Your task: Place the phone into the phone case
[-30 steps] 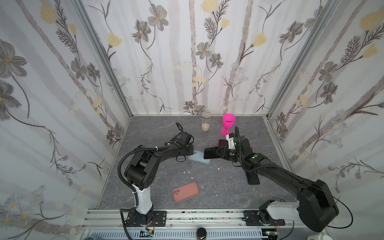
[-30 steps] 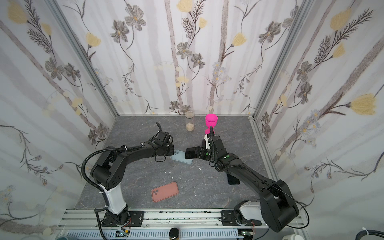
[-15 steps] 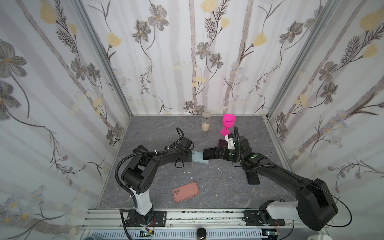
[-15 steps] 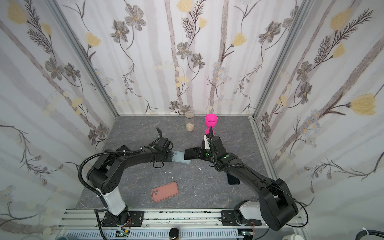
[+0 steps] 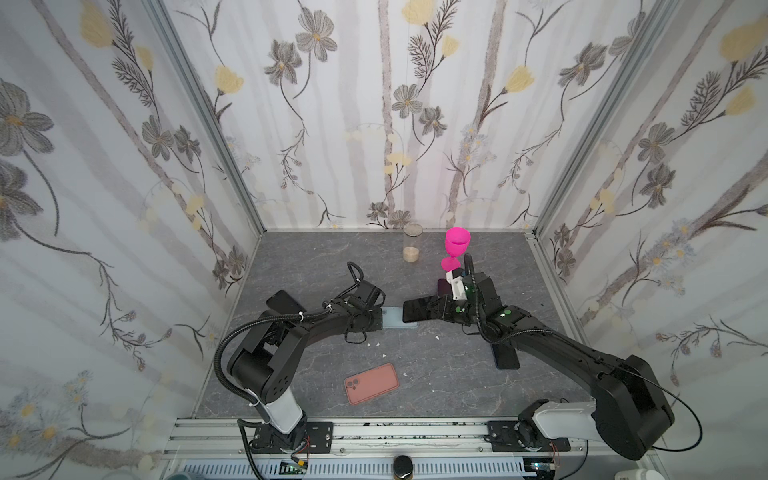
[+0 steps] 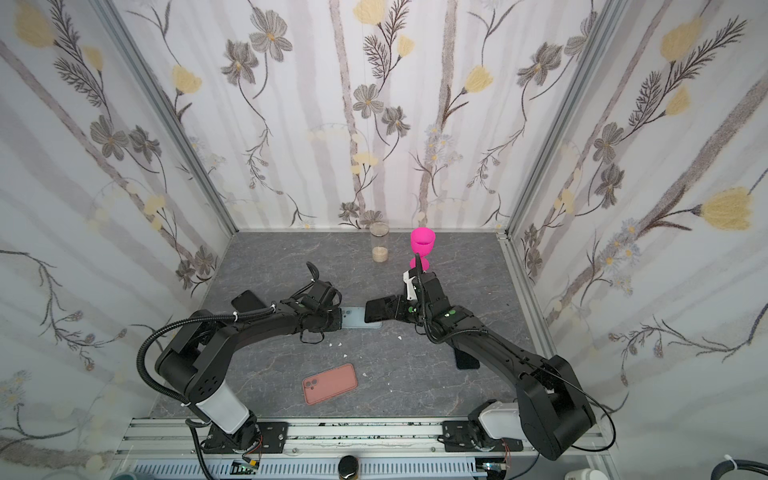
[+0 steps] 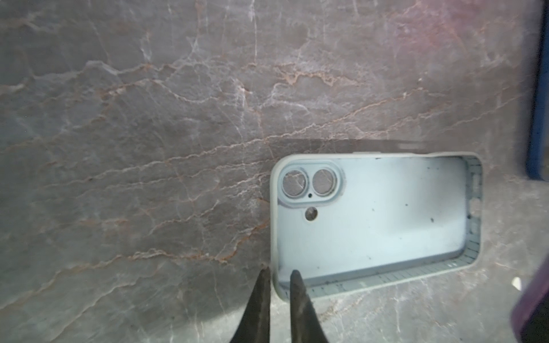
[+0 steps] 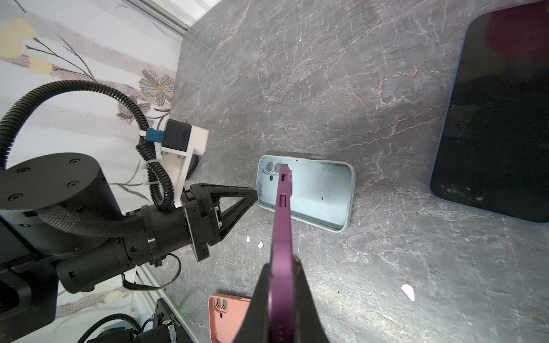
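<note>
Phone sits edge-on, clamped tight in the right gripper, above the case lying on the table. The left gripper straddles the case's corner rim, fingers barely apart; whether they pinch it is unclear.

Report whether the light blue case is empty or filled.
Empty: the case shows bare floor; the purple phone is in the right gripper.

The phone case is pale blue, phone purple, goblet magenta, table grey with pale veins.
</note>
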You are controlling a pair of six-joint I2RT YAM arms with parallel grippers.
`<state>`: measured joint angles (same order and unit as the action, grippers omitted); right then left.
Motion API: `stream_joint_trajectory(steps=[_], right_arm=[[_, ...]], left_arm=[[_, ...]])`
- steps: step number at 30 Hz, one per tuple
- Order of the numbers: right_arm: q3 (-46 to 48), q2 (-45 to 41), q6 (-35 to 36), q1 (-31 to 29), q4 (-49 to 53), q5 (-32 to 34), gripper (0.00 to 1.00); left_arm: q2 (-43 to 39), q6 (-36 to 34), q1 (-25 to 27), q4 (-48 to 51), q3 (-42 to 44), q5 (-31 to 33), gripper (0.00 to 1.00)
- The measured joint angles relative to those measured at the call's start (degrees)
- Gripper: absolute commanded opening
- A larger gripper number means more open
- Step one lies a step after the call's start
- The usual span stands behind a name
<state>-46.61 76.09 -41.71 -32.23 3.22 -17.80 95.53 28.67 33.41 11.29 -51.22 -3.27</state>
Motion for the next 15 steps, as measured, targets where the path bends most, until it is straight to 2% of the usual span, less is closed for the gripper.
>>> stream_joint_trajectory(steps=[1,3,7,15], right_arm=[[-0.15,0.2,0.02,-0.09,0.0,-0.09,0.0],[-0.44,0.55,0.0,-0.37,0.0,-0.35,0.0],[-1.38,2.14,0.0,-1.14,-0.2,-1.42,0.0],[-4.76,7.69,-0.98,-2.99,-2.64,-3.23,0.0]], left_arm=[[-0.81,0.15,-0.13,0.02,0.0,-0.04,0.32],[-2.38,0.28,-0.72,0.07,-0.02,-1.09,0.34],[-4.7,0.24,-4.04,0.02,-0.98,-2.91,0.34],[-3.74,0.33,-8.85,-2.58,-2.1,-9.77,0.34]])
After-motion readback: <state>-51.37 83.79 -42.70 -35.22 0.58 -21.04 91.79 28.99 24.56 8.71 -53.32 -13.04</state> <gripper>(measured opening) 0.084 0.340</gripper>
